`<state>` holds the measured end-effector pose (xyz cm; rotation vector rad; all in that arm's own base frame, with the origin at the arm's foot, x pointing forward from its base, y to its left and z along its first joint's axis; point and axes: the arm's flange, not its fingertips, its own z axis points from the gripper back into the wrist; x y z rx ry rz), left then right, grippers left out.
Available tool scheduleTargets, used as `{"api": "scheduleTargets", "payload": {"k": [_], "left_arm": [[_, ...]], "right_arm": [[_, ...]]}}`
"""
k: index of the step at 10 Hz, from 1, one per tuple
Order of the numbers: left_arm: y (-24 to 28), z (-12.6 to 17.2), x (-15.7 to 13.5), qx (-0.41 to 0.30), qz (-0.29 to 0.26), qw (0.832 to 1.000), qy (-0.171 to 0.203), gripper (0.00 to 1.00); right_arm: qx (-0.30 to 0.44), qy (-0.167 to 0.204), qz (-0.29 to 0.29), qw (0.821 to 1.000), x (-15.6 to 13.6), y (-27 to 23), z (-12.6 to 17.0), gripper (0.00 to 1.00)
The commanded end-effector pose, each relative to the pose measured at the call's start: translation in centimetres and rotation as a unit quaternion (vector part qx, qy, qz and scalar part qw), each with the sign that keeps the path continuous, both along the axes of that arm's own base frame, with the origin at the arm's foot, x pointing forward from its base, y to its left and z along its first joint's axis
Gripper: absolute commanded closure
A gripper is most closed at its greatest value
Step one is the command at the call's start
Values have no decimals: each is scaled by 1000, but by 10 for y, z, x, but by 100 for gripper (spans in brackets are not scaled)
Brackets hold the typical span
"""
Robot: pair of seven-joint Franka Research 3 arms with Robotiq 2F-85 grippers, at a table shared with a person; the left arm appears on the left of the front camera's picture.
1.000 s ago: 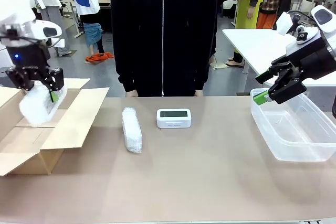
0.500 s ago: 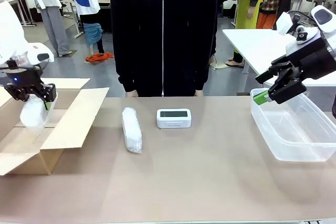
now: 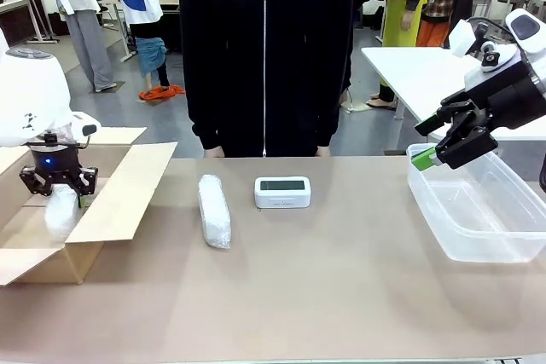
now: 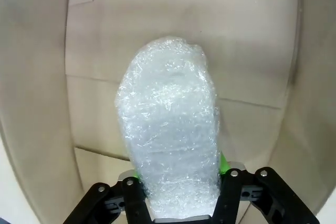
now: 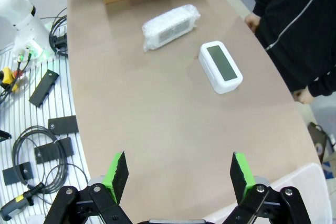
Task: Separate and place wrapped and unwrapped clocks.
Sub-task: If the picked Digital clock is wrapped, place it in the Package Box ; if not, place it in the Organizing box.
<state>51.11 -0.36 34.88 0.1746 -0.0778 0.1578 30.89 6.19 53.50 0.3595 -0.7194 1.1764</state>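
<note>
A wrapped bundle (image 4: 170, 124) in whitish bubble wrap is seen between the fingers of the left gripper (image 3: 58, 185), which is lowered into the open cardboard box (image 3: 128, 185) at the left end of the table (image 3: 324, 287). In the left wrist view the bundle is framed by the box's inner walls, with green pads (image 4: 224, 162) showing at either side of its lower end; whether the jaws are pinching it or merely flanking it cannot be told. A second wrapped bundle (image 3: 214, 210) is laid lengthwise on the table, just right of the box's flap, and a bare white clock (image 3: 282, 192) with a grey display is stood beside it, apart from it, in front of the person (image 3: 264, 49) in a black zipped jacket. The right gripper (image 5: 178, 174) is held above the far left corner of a clear plastic tub (image 3: 512, 249) at the right end of the table, its jaws spread wide with nothing between them.
</note>
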Motion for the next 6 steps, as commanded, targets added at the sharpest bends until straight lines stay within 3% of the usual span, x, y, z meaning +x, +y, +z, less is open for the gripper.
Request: {"api": "scheduleTargets", "payload": {"k": [1, 4, 6], "left_arm": [[-2, 11, 1, -9, 14, 1000, -13, 0], [3, 26, -6, -14, 9, 1000, -23, 0], [13, 66, -20, -14, 5, 999, -53, 0]], "right_arm": [[14, 0, 13, 1000, 4, 1, -2, 0], [14, 0, 13, 1000, 4, 1, -2, 0], [14, 0, 13, 1000, 4, 1, -2, 0]]}}
